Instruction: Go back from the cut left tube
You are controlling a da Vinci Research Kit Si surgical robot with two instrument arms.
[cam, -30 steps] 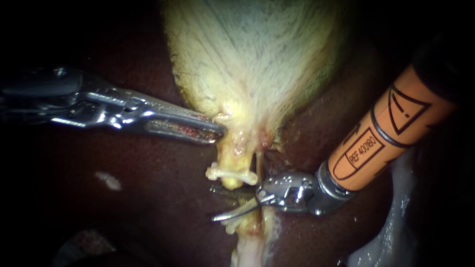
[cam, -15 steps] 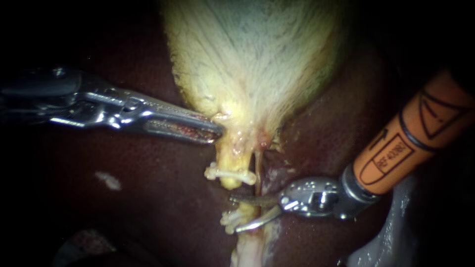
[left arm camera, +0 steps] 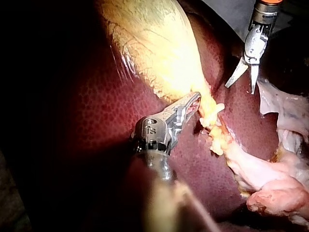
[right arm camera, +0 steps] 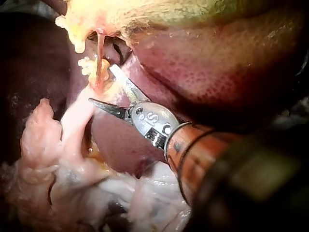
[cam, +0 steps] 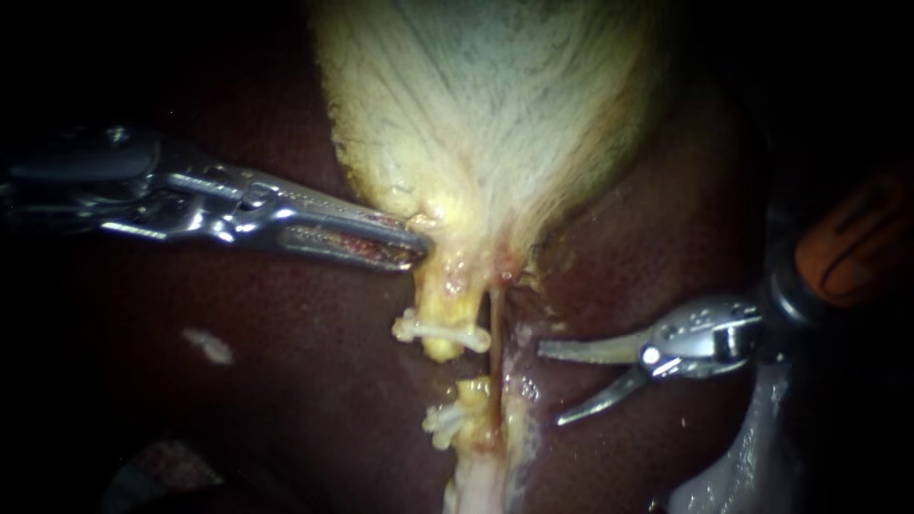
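Left of the cut left tube point(cam: 446, 314), the left instrument point(cam: 405, 249) has its hand clamped shut on the neck of the gallbladder point(cam: 486, 114), just above the tube's upper stump, and a steady hold there is what's wanted. The tube lies in two, a clip point(cam: 443, 333) on each stump and a gap between. Right of it the right instrument point(cam: 550, 385) hangs clear, hand wide open and empty. Best drawn straight out along its own shaft, off the thin strand point(cam: 495, 333) beside the tube, with bare liver point(cam: 647, 238) and open room that side.
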